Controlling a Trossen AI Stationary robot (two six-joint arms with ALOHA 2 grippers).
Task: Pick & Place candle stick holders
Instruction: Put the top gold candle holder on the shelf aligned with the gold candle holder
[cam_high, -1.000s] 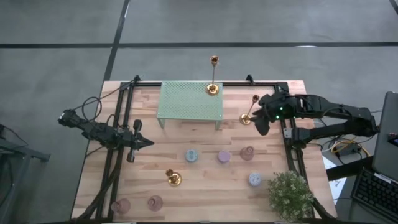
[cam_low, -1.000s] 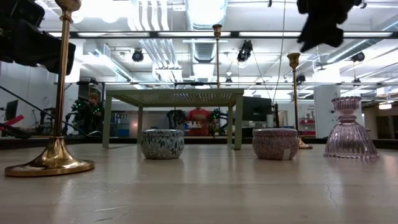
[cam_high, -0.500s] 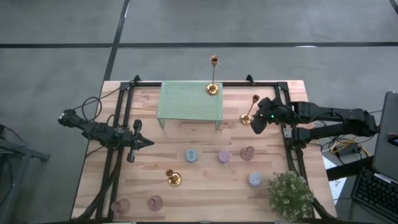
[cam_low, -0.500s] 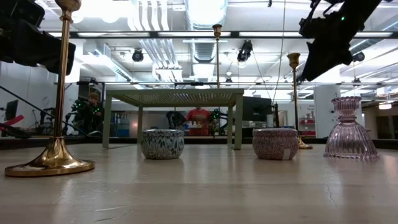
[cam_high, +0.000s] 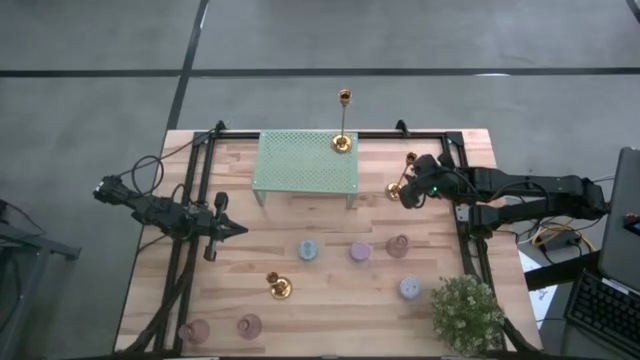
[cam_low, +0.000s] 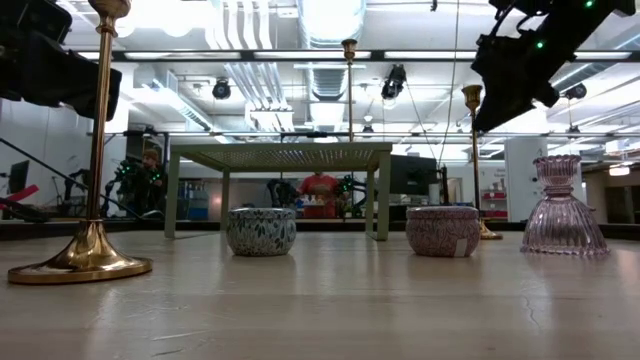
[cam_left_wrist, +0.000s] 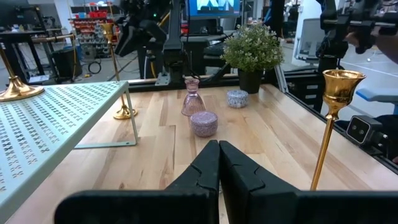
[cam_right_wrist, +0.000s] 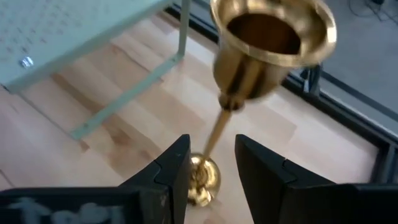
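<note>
No text, label, brand, number or sign can be read on anything here.

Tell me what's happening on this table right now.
The right gripper is at the gold candlestick standing beside the green rack; its fingers straddle the stem, still apart, with nothing gripped yet. The left gripper waits shut over the table's left side. A second gold candlestick already stands on the rack; other holders dot the table.

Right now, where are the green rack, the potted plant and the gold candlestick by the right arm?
Green rack (cam_high: 305, 163), high view, perforated top.
Potted plant (cam_high: 466, 313), high view, foliage.
Gold candlestick (cam_right_wrist: 272, 38), right wrist view, cup.
</note>
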